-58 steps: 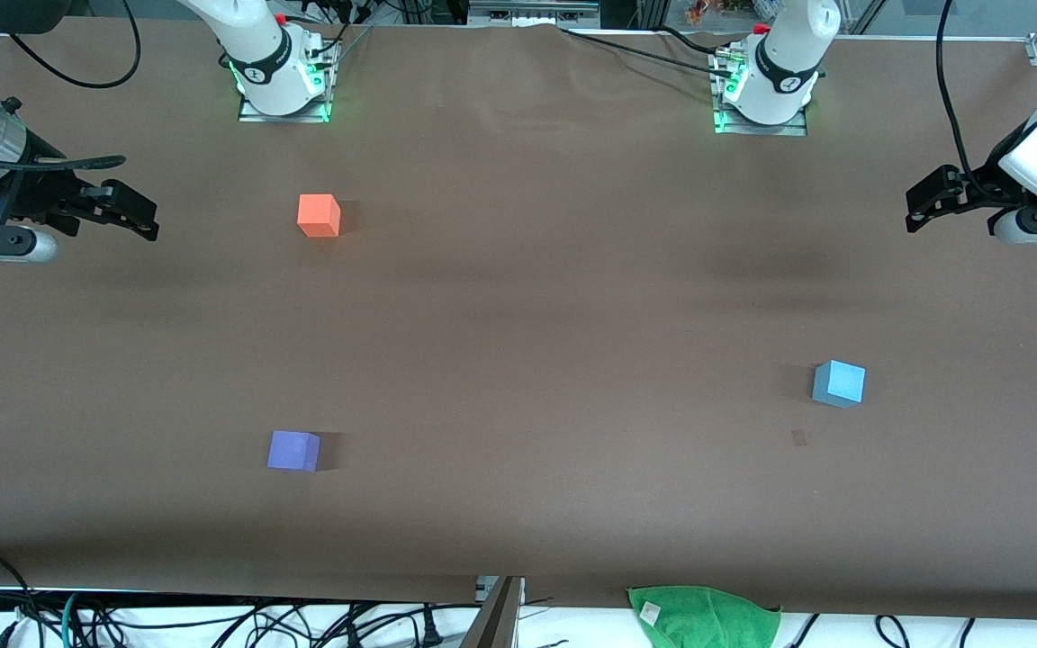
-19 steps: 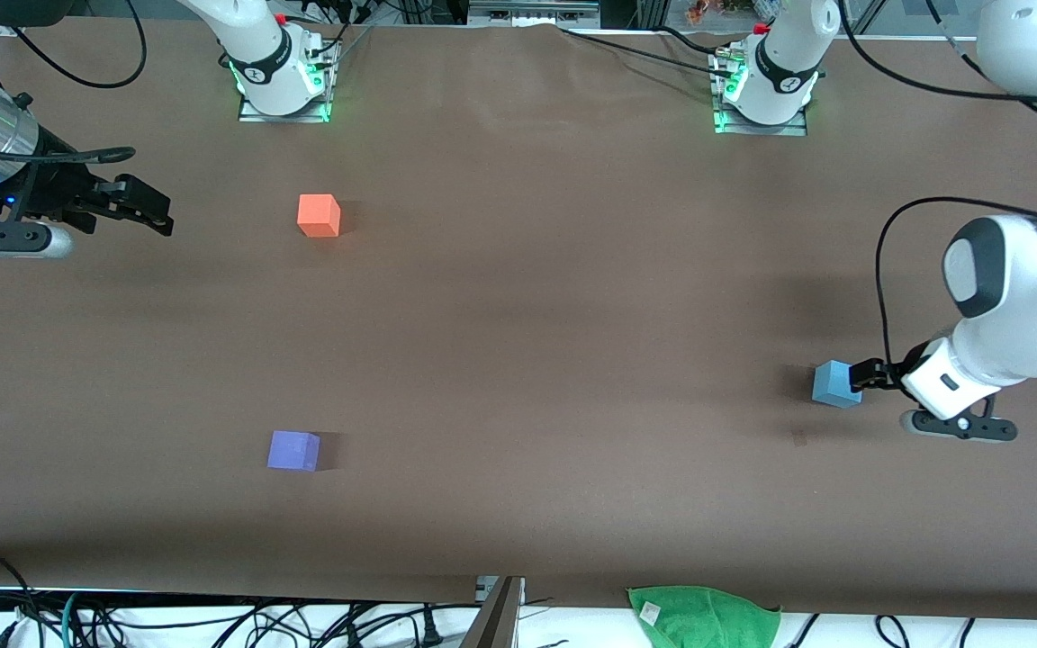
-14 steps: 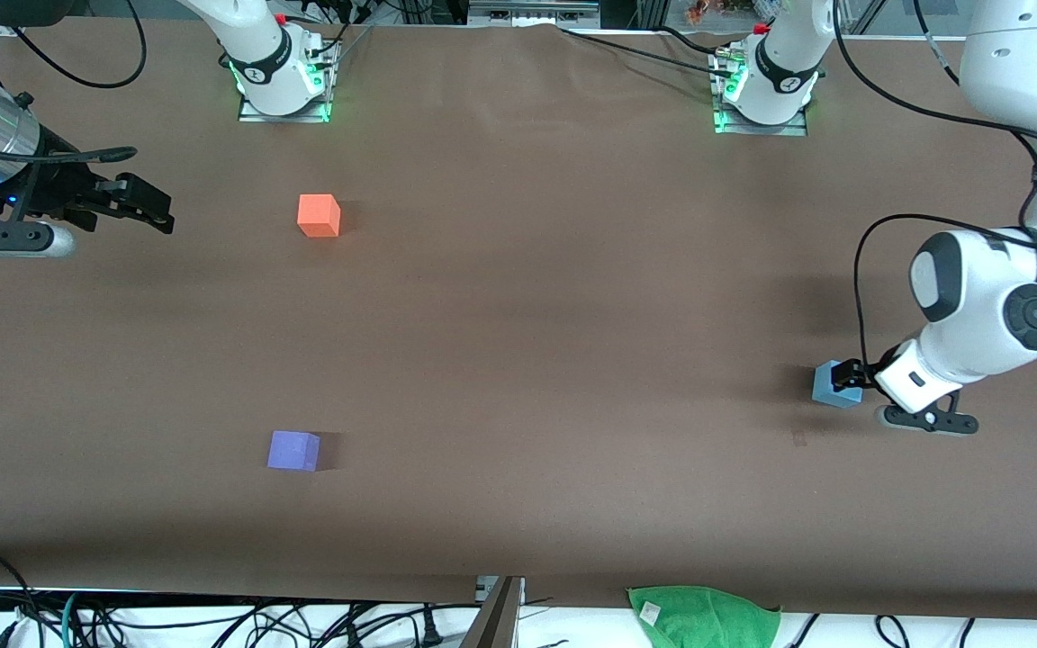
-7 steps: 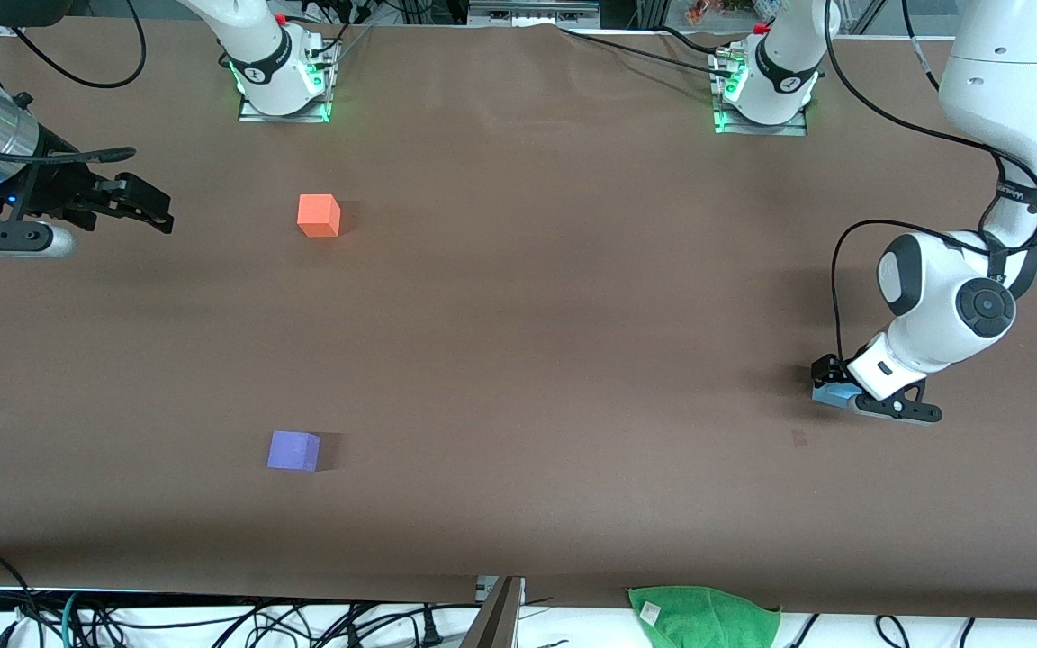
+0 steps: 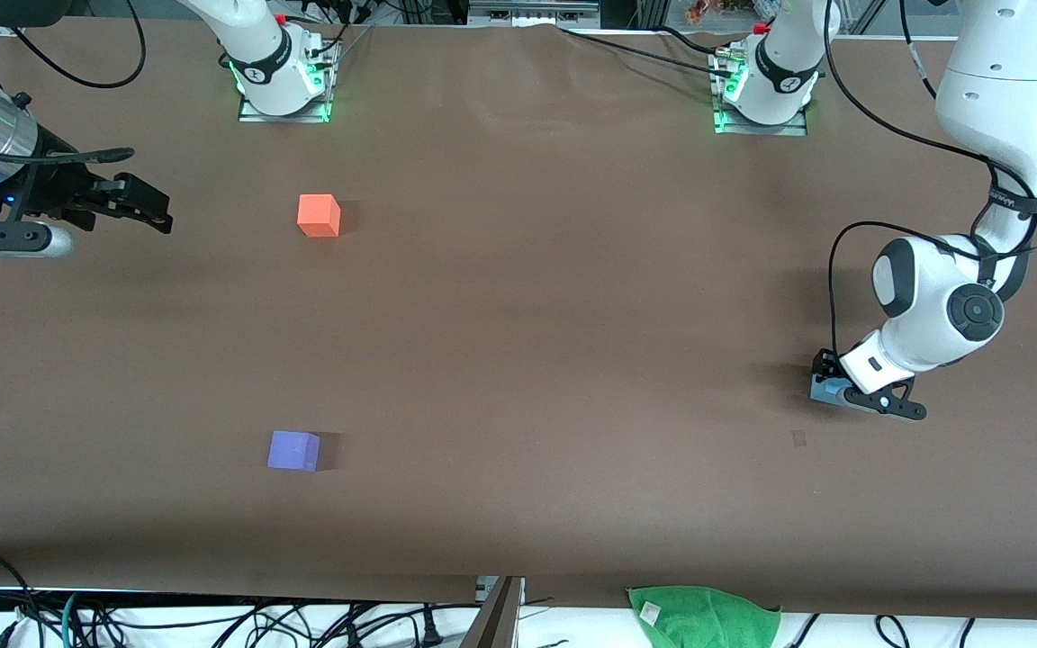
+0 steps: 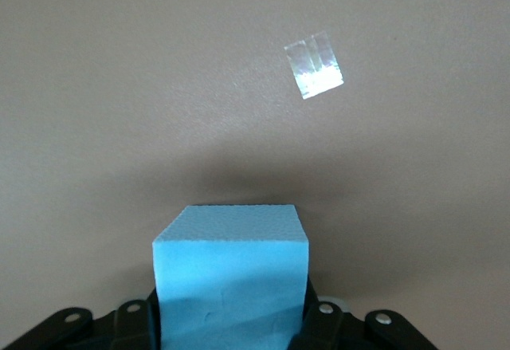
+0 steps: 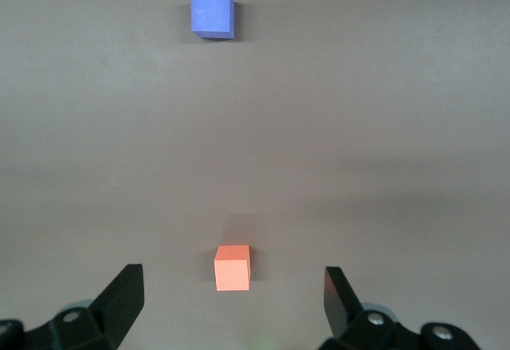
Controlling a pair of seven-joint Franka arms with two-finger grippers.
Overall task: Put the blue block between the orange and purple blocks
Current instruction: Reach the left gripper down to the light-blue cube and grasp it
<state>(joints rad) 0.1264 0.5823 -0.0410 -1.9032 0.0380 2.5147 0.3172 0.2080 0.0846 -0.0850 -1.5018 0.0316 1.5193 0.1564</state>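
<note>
A crumpled green cloth (image 5: 703, 615) lies at the table's edge nearest the front camera, a tangle of black cables (image 5: 212, 621) beside it; on the smooth brown table cover (image 5: 518, 342) the purple block (image 5: 293, 451), a plain matte cube, sits toward the right arm's end; farther from the camera and toward the left arm's end, the left gripper (image 5: 829, 385) is down at the blue block (image 5: 827, 389), a sky-blue foam cube with a finely pebbled top face; in the left wrist view the black fingers (image 6: 319, 318) stand on either side of the block (image 6: 231, 278), closed on it; a small glossy patch of clear tape (image 6: 314, 64) shines on the cover near it; farther still, the orange block (image 5: 319, 215), sharp-edged and matte, rests well apart from the purple one (image 7: 212, 13); the right gripper (image 5: 136, 207) waits over the right arm's end of the table, its angular black fingers (image 7: 119, 298) spread wide with nothing between them
</note>
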